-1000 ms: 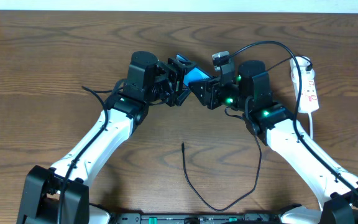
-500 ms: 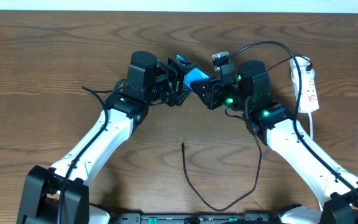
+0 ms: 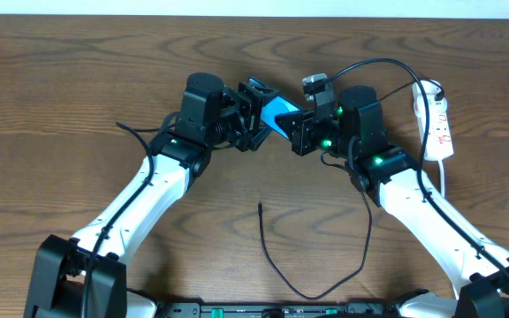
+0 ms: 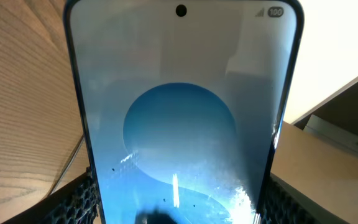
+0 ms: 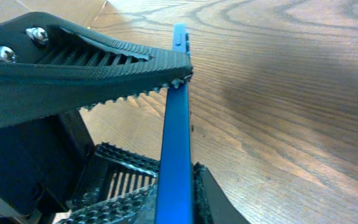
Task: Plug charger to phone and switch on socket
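Slim black-framed smartphone with bright blue screen held between both arms over the brown wooden table. Left gripper spread wide across its width, ribbed black fingers pressed to both long edges, screen facing the left wrist camera. Right gripper pinching the smartphone from the other side, toothed upper finger touching its thin blue edge. Thin black charger cable loose on the table, well apart from both grippers. Small white power strip at far right.

The phone shows a small "100" at its top corner.
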{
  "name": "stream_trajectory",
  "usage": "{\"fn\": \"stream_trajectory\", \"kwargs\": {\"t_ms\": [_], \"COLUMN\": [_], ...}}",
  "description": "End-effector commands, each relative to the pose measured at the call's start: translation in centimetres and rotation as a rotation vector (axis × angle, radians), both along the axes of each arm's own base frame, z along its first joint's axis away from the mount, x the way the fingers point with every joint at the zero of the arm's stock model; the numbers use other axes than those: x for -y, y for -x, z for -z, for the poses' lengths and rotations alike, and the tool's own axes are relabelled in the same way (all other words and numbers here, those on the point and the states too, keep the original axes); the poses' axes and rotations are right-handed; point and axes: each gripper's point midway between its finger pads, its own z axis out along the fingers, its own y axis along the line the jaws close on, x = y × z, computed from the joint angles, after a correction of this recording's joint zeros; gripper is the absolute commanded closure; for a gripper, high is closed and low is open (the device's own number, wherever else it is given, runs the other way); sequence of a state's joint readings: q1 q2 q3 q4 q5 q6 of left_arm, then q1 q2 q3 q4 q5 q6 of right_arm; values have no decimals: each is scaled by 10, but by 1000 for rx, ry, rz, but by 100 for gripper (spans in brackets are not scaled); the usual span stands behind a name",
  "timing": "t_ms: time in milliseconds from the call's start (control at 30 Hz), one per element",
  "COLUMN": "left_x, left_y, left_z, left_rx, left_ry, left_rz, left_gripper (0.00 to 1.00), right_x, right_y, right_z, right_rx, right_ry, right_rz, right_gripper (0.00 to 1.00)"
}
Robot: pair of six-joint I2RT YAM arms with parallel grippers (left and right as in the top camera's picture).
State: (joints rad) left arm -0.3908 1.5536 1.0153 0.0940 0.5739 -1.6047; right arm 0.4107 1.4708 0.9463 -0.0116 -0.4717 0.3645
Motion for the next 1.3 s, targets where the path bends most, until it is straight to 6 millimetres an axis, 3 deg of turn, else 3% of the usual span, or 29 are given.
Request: {"fn": "stream_trajectory", "kwargs": {"t_ms": [0, 233, 267, 300, 333, 400, 767, 1267], "left_x": [4, 4, 4, 4, 4, 4, 6, 11], "left_y": [-3, -3, -3, -3, -3, -3, -1, 3], "left_z": [-27, -27, -27, -27, -27, -27, -28, -40], "left_rx": [56, 56, 56, 55, 55, 55, 54, 85], "left_ry": [37, 37, 37, 37, 37, 37, 45, 89], "left_rz": [9, 10, 10, 10, 10, 10, 24, 77], "left_gripper": [93, 92, 71, 59, 30, 11, 9, 9], "right_x": [-7, -7, -7, -7, -7, -7, 4, 41], "right_y": [2, 3, 3, 3, 3, 3, -2, -26], "right_z": [-8, -7, -7, -7, -7, -7, 0, -4], "right_rx": [11, 8, 8, 7, 7, 7, -12, -142], "right_ry": [-14, -14, -14, -13, -13, -13, 13, -112], "right_rz": [-35, -35, -35, -35, -35, -34, 9, 204], "right_gripper": [99, 99, 99, 99, 99, 99, 99, 99]}}
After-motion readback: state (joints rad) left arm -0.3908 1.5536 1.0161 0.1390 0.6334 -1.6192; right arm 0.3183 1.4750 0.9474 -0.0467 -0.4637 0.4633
